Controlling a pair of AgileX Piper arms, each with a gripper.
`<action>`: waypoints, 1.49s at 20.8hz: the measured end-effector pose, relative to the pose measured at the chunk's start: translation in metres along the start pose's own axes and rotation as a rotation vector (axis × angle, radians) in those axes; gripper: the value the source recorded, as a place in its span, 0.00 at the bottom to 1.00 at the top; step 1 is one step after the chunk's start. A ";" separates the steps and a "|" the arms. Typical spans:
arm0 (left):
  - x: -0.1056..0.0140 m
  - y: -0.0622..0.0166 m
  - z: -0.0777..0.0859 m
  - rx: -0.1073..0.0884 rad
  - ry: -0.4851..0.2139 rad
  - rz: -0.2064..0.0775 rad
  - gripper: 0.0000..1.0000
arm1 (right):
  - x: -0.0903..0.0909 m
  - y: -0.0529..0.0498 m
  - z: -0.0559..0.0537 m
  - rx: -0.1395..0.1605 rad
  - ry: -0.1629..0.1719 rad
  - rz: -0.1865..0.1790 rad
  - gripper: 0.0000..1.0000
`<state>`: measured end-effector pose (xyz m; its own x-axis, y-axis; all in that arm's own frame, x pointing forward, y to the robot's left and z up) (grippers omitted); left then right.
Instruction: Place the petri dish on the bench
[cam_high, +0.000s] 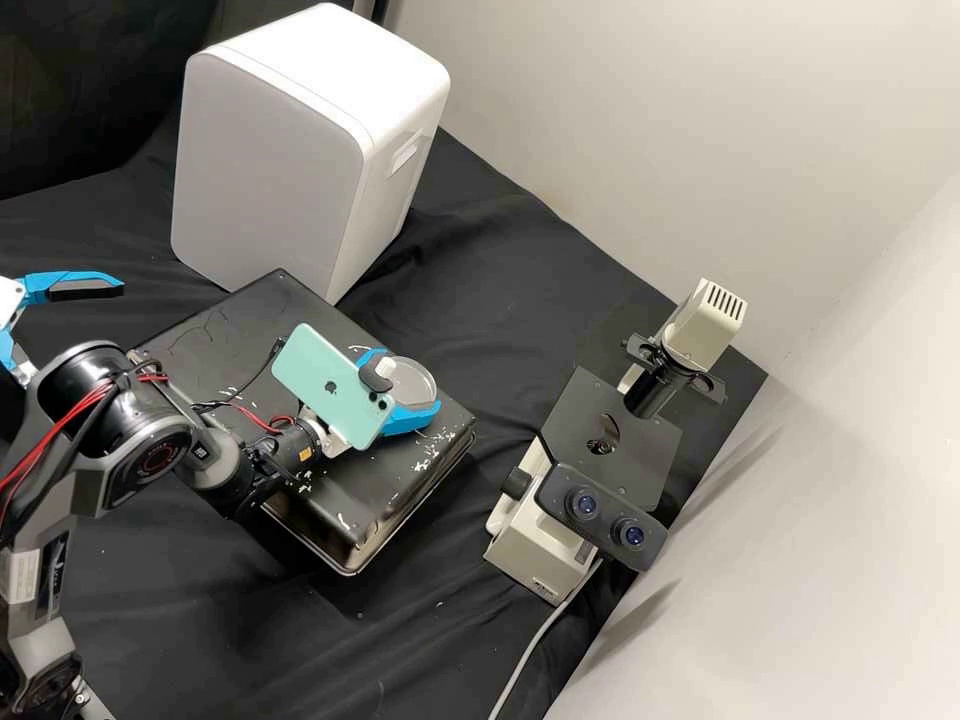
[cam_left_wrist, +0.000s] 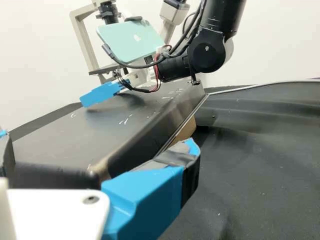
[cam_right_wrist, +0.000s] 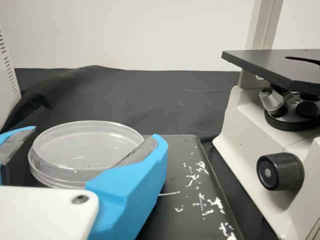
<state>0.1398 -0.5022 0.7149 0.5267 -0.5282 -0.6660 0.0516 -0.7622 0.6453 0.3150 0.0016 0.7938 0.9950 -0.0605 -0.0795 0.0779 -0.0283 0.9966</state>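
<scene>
Right jaws clamp the empty-looking petri dish (cam_right_wrist: 82, 150) over the black tray (cam_right_wrist: 190, 155); left jaws stand apart.

Laboratory, microscope (cam_high: 590, 480) on black-draped bench (cam_high: 500, 270), white walls

- Clear round plastic petri dish (cam_high: 412, 378): in the high view its near-left part is hidden behind the mint-green phone (cam_high: 332, 385). In the right wrist view both flanks are covered by the blue fingers (cam_right_wrist: 132, 185) of the right gripper (cam_right_wrist: 92, 136). Its underside is unseen, so contact with the black metal tray (cam_high: 220, 335) cannot be told.
- Black metal tray: the near-left corner is hidden behind the dark grey right arm (cam_high: 110, 440).
- Left gripper (cam_left_wrist: 97, 145): cut off by the high view's left edge. The second finger is a sliver at the left wrist view's edge.
- White-and-black microscope (cam_right_wrist: 265, 150): cropped by the right wrist view's edges. In the left wrist view it is largely behind the phone and arm.
- Grey cable (cam_high: 530, 650): runs off the near edge.
</scene>
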 end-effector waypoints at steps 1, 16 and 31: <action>0.000 0.0000 0.000 0.000 0.000 0.000 1.00 | 0.000 -0.001 -0.001 0.000 0.002 -0.002 0.00; 0.001 0.0001 0.002 0.001 -0.011 0.000 1.00 | -0.020 -0.009 -0.001 -0.005 0.032 -0.014 0.00; 0.001 0.0001 0.002 0.001 -0.011 0.000 1.00 | -0.023 -0.004 0.002 0.002 0.014 0.010 1.00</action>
<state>0.1386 -0.5033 0.7138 0.5176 -0.5322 -0.6700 0.0507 -0.7626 0.6449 0.2916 0.0012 0.7911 0.9965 -0.0465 -0.0692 0.0678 -0.0299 0.9972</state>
